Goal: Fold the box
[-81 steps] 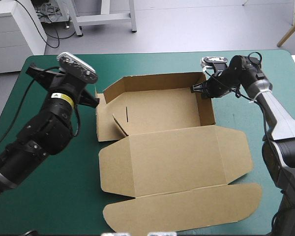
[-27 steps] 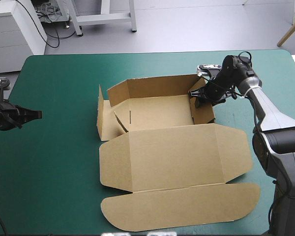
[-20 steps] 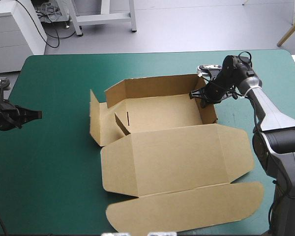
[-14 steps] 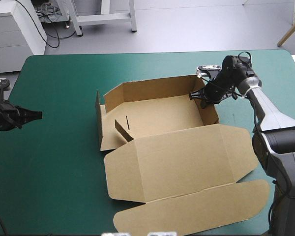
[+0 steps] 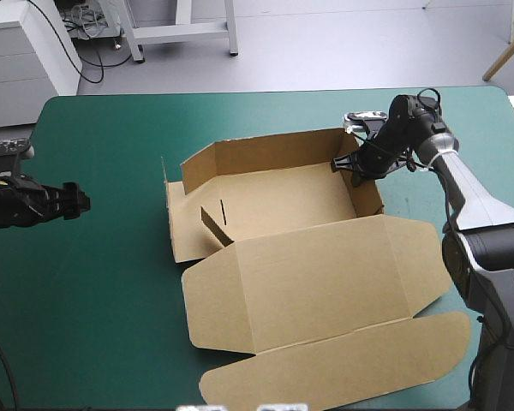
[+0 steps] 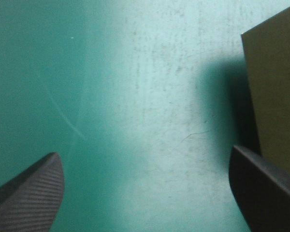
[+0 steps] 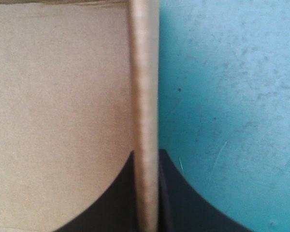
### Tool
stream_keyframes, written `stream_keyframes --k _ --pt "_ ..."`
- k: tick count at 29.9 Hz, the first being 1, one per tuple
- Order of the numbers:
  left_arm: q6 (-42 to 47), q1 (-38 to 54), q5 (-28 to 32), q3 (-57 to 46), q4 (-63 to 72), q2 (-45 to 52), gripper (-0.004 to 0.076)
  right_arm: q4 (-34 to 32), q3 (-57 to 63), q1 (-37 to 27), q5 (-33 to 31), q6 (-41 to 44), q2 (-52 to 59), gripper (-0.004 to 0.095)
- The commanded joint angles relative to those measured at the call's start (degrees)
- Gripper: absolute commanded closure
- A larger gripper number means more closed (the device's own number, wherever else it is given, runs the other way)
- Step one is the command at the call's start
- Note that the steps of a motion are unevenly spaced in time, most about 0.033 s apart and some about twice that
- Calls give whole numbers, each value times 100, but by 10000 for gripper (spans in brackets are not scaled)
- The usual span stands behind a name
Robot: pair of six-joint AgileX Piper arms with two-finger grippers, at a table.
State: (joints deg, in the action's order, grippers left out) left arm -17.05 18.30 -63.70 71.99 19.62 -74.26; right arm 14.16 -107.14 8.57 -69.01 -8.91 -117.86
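The brown box (image 5: 274, 205) sits mid-table (image 5: 111, 325) on the teal-green cover, its far and right walls raised and its lid flat toward the near edge. The right tool (image 5: 353, 164) pinches the right wall (near its far corner). The left tool (image 5: 79, 200), spread wide, hovers left of the box, apart from it.

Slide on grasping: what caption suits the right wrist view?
Right gripper shut on a raised wall of the brown box, teal-green cover beside it.
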Motion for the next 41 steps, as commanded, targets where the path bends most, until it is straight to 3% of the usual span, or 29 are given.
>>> stream_keyframes --k 1,11,20,29,41 --pt "40 -7 209 182 803 -38 63 319 -152 -35 2 0 693 927" --pt "-200 -7 544 182 1286 -493 63 685 -152 -35 -8 0 1381 927" --pt "-1104 -7 312 182 2767 -629 63 1787 -152 -12 12 -80 1523 927" --pt "-1636 -7 -234 182 3888 -618 63 1739 -152 382 564 -96 1284 926" --pt "-1774 -7 -861 182 4175 -606 63 1649 -152 1124 1390 153 697 926"
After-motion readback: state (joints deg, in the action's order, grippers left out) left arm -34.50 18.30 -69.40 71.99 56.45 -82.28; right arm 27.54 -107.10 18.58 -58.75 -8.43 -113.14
